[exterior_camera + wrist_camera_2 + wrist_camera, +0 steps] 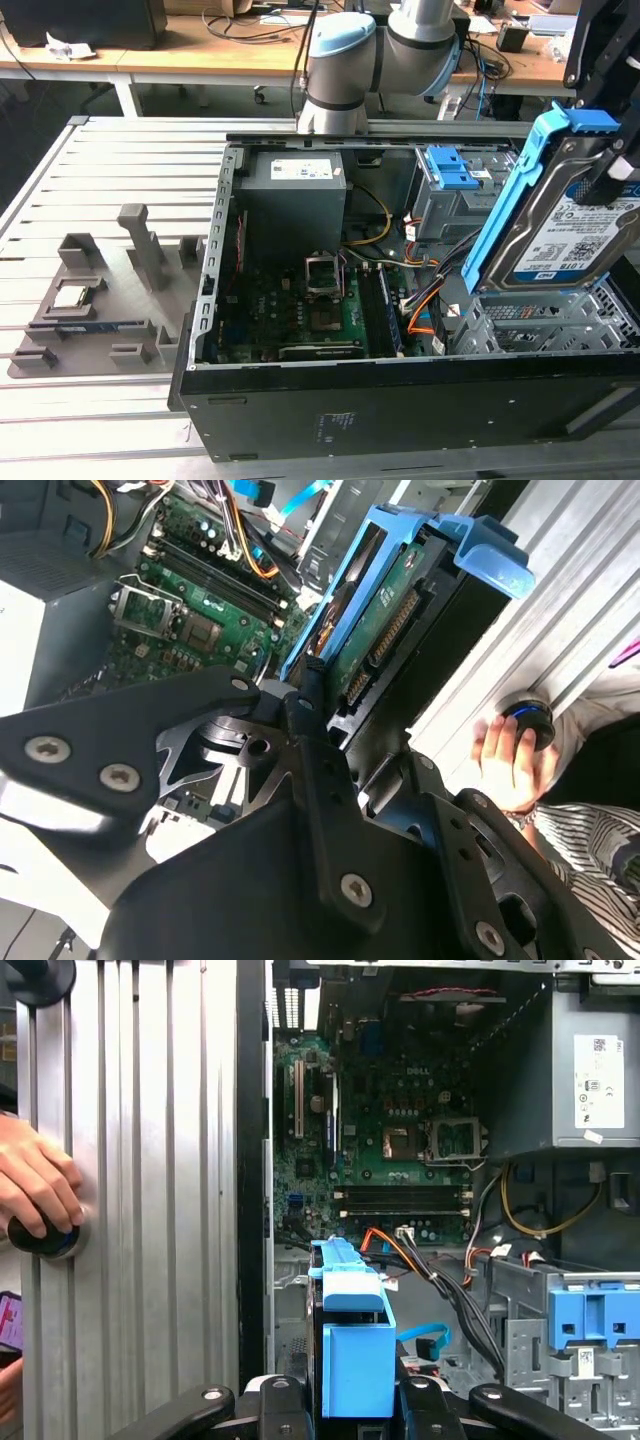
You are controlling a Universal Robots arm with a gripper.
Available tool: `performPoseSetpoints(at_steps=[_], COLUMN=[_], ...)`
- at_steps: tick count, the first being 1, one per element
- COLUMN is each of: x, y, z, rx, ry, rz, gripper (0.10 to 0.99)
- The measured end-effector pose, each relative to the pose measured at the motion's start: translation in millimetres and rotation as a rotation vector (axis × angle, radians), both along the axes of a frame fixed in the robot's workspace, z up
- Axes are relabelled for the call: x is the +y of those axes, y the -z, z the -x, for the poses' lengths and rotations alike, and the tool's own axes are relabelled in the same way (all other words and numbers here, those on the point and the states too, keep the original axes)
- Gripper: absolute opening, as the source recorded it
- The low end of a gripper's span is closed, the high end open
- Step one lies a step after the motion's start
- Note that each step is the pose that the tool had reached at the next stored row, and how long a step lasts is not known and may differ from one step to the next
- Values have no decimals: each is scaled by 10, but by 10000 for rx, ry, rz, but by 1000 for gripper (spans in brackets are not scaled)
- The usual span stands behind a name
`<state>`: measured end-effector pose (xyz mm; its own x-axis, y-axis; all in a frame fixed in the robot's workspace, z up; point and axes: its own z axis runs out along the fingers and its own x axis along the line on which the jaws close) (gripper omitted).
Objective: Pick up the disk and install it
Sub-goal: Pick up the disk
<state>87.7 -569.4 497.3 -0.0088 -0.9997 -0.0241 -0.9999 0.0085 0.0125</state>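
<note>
The disk [570, 225] is a silver-grey hard drive with a white-and-blue label in a blue bracket. It hangs tilted above the right end of the open computer case [400, 400], over the metal drive cage [545, 325]. My gripper [613, 172] is shut on the disk from the exterior view's right. In the first wrist view the blue bracket [352, 1345] sits between my black fingers [278, 1400], with my gripper [352, 1405] around it. In the second wrist view the disk [385, 620] shows its circuit side beyond my gripper [320, 695].
Inside the case lie the motherboard [300, 300], a grey power supply [295, 195], cables [420, 300] and a drive bay with a blue latch [450, 170]. A grey fixture tray [100, 300] holding a small chip lies at the exterior view's left. A person's hand [35, 1185] rests on a knob on the slatted table.
</note>
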Motion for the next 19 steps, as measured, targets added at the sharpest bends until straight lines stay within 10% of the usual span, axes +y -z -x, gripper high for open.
performPoseSetpoints(at_steps=[10, 19], x=[2, 141], y=[168, 295], z=[-44, -317], rx=[72, 312], ry=[-1, -2], rz=[7, 6], gripper=[365, 365])
